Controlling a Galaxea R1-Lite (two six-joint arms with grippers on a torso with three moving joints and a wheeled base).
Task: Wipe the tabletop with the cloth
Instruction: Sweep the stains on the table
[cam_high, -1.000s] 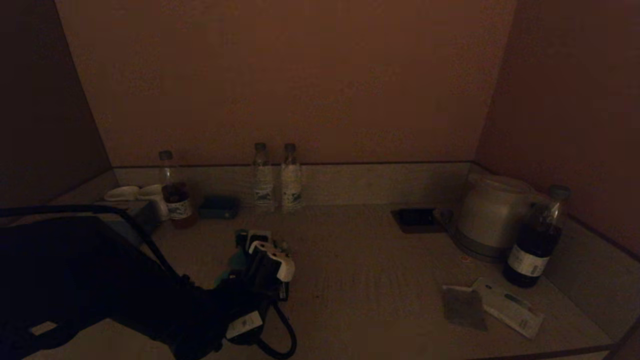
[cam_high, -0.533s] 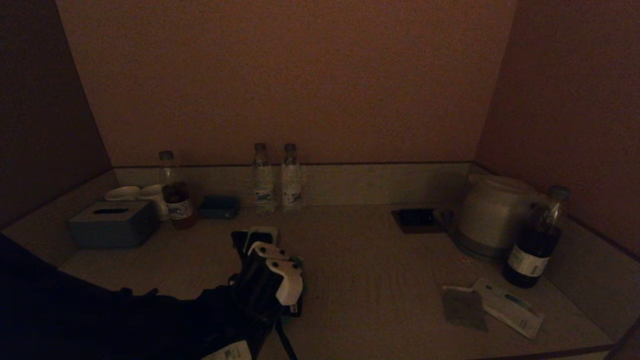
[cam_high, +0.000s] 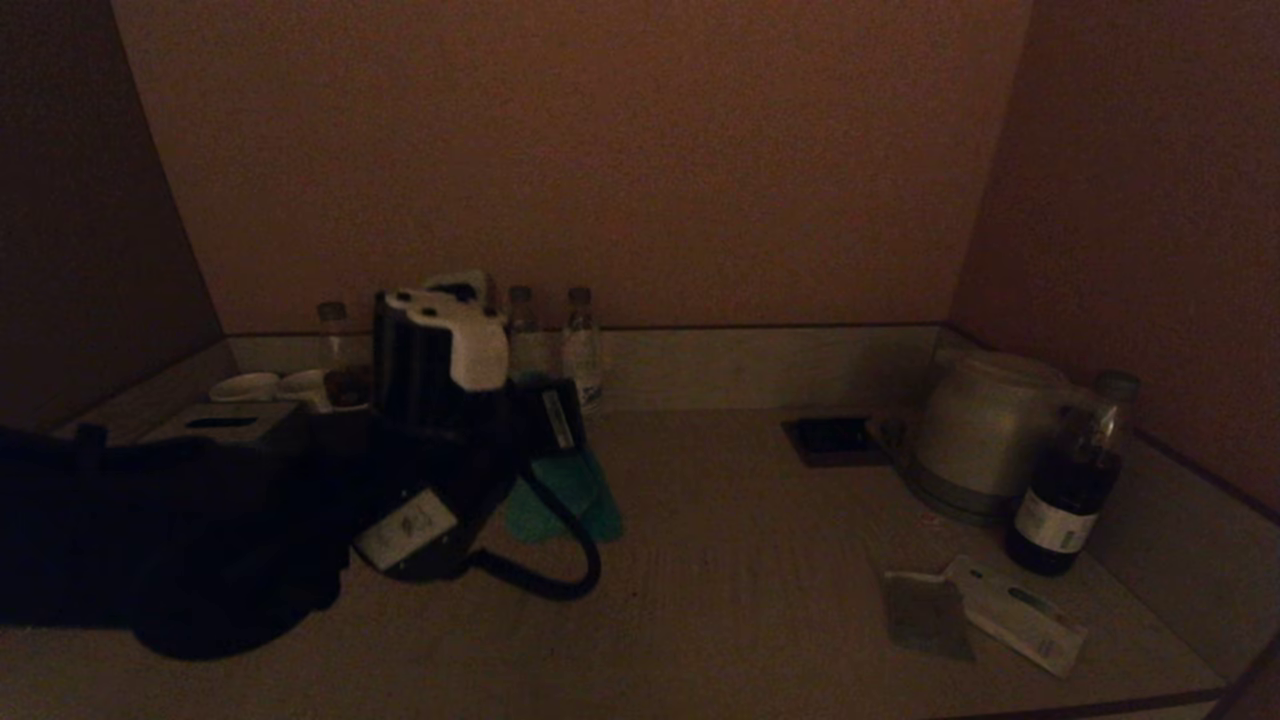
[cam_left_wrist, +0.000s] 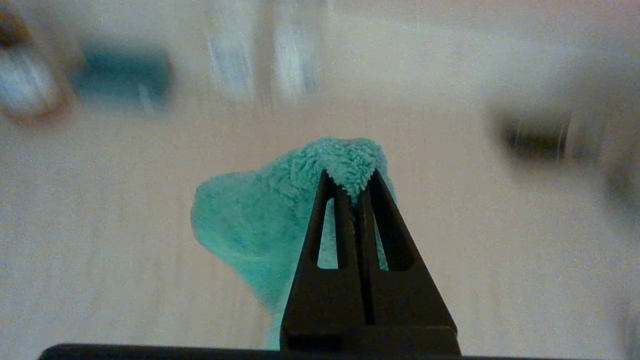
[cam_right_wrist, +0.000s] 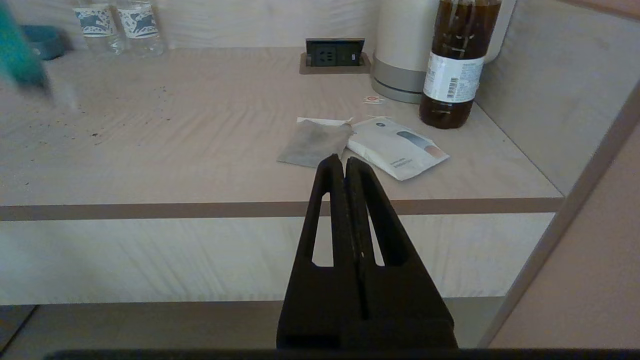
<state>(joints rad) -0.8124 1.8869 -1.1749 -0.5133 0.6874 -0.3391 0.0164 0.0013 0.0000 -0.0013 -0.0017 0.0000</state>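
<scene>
My left gripper (cam_left_wrist: 349, 175) is shut on a fluffy teal cloth (cam_left_wrist: 250, 220). In the head view the left arm's wrist (cam_high: 440, 360) is raised over the left middle of the pale wooden tabletop (cam_high: 760, 570), and the cloth (cam_high: 565, 500) hangs below it, down to about the surface. Whether it touches the surface I cannot tell. My right gripper (cam_right_wrist: 345, 162) is shut and empty, parked off the table's front edge and out of the head view. Dark crumbs (cam_right_wrist: 95, 132) lie on the tabletop in the right wrist view, where the cloth (cam_right_wrist: 17, 55) shows at the far left.
A white kettle (cam_high: 985, 425) and a dark bottle (cam_high: 1070, 480) stand at the right. A grey sachet (cam_high: 925, 615) and a white packet (cam_high: 1015, 610) lie before them. A socket (cam_high: 830, 438) is in the table. Two water bottles (cam_high: 580, 345), cups (cam_high: 250, 385) and a tissue box (cam_high: 215, 425) line the back left.
The left arm has swung up and toward the back of the table. The cloth has come up with it and now hangs from the gripper.
</scene>
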